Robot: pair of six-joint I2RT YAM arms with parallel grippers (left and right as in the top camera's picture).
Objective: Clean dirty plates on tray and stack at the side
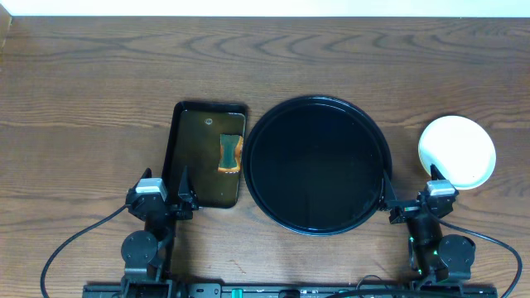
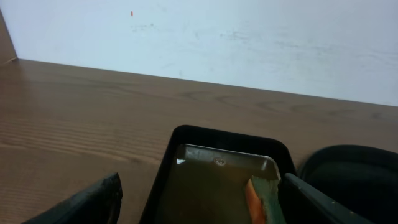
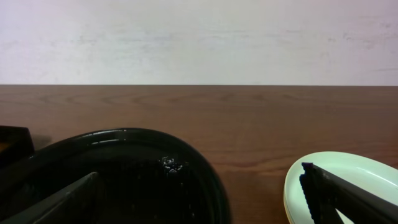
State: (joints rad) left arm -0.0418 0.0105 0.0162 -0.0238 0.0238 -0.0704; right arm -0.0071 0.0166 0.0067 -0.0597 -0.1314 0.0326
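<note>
The round glossy black tray lies at the table's middle with nothing on it, only a few wet glints. The plates sit in a stack on the wood to its right; the top one is pale mint-white and looks clean. In the right wrist view the stack shows a yellowish edge underneath. My right gripper stands open near the front edge, one finger over the tray's rim, the other over the stack's near edge. My left gripper is open and holds nothing, at the near end of the rectangular tray.
A smaller rectangular black tray left of the round tray holds brownish water and an orange-and-green sponge. The sponge lies ahead and to the right of my left gripper's right finger. Bare wooden table runs to a white wall behind.
</note>
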